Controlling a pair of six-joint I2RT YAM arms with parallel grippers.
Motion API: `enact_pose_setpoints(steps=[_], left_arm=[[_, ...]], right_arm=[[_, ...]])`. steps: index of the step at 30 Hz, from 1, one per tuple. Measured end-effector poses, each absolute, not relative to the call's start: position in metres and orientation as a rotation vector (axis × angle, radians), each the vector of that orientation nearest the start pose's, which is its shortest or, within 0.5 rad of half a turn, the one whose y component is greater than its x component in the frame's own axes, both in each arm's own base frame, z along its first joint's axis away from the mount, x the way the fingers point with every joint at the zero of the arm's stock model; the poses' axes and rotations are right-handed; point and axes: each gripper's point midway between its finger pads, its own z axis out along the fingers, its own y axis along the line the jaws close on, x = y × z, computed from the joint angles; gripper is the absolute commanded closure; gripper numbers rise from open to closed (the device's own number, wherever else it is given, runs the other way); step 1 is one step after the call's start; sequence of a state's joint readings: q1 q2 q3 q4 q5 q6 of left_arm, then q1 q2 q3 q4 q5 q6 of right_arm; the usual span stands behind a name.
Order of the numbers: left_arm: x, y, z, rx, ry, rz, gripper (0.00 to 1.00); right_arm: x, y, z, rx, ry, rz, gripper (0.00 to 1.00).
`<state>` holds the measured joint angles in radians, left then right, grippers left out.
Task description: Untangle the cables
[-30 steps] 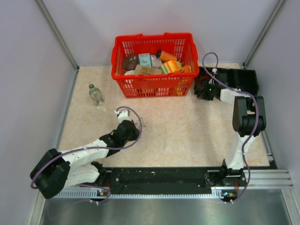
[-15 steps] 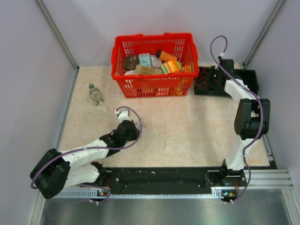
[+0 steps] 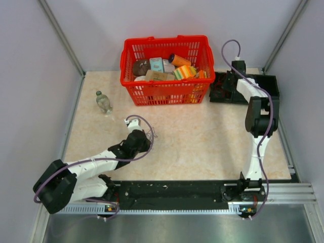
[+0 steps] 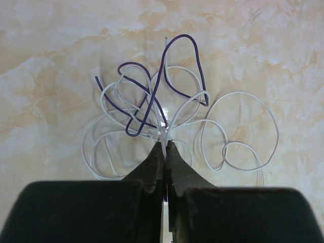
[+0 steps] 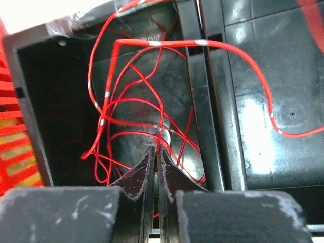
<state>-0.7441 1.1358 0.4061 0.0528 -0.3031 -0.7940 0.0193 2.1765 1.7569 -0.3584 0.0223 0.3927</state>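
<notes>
On the beige marbled table (image 3: pixel 202 147), between pale grey walls (image 3: pixel 30 76), the left gripper (image 4: pixel 165 146) is closed on the white and purple cables (image 4: pixel 152 98) lying on the bare surface, while the right gripper (image 5: pixel 156 151) pinches the red cables (image 5: pixel 160 101) inside the black tray (image 3: pixel 266 83) beside the red basket (image 3: pixel 165 71).

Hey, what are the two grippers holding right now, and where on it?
Left gripper pinches the white wires where strands bunch at the tangle's near edge. Right gripper seems to pinch the red wires mid-strand, inside the black tray.
</notes>
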Motion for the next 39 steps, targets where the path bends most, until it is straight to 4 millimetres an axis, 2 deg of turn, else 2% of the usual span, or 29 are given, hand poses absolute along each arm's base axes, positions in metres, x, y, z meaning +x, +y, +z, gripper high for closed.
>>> enact_pose_setpoints(steps=[2,5,10,16,19,23,25,27,30,35,39], left_arm=[[0.243,-0.191,0.054,-0.221,2.250,-0.502,1.00],[0.243,-0.191,0.054,-0.221,2.250,-0.502,1.00],[0.243,-0.191,0.054,-0.220,2.253,-0.500,1.00],[0.243,-0.192,0.054,-0.219,2.253,-0.503,1.00],[0.243,-0.192,0.054,-0.219,2.253,-0.504,1.00],[0.243,-0.192,0.054,-0.218,2.253,-0.504,1.00],[0.243,-0.192,0.054,-0.218,2.253,-0.504,1.00],[0.243,-0.192,0.054,-0.218,2.253,-0.504,1.00],[0.243,-0.192,0.054,-0.216,2.253,-0.503,1.00],[0.243,-0.192,0.054,-0.215,2.253,-0.503,1.00],[0.243,-0.192,0.054,-0.215,2.253,-0.503,1.00]], right_arm=[[0.564,0.023,0.072,0.445,2.352,0.152,0.76],[0.558,0.028,0.068,0.439,2.382,0.164,0.62],[0.548,0.039,0.080,0.427,2.407,0.236,0.55],[0.532,0.036,0.128,0.482,2.372,0.296,0.51],[0.527,0.023,0.157,0.553,2.309,0.329,0.44],[0.522,-0.016,0.168,0.697,2.243,0.324,0.39],[0.524,-0.031,0.166,0.785,2.202,0.354,0.39],[0.523,-0.043,0.155,0.884,2.174,0.395,0.40],[0.520,-0.052,0.135,1.020,2.150,0.469,0.44],[0.534,-0.051,0.113,1.145,2.096,0.589,0.47],[0.543,-0.046,0.106,1.187,2.060,0.656,0.50]])
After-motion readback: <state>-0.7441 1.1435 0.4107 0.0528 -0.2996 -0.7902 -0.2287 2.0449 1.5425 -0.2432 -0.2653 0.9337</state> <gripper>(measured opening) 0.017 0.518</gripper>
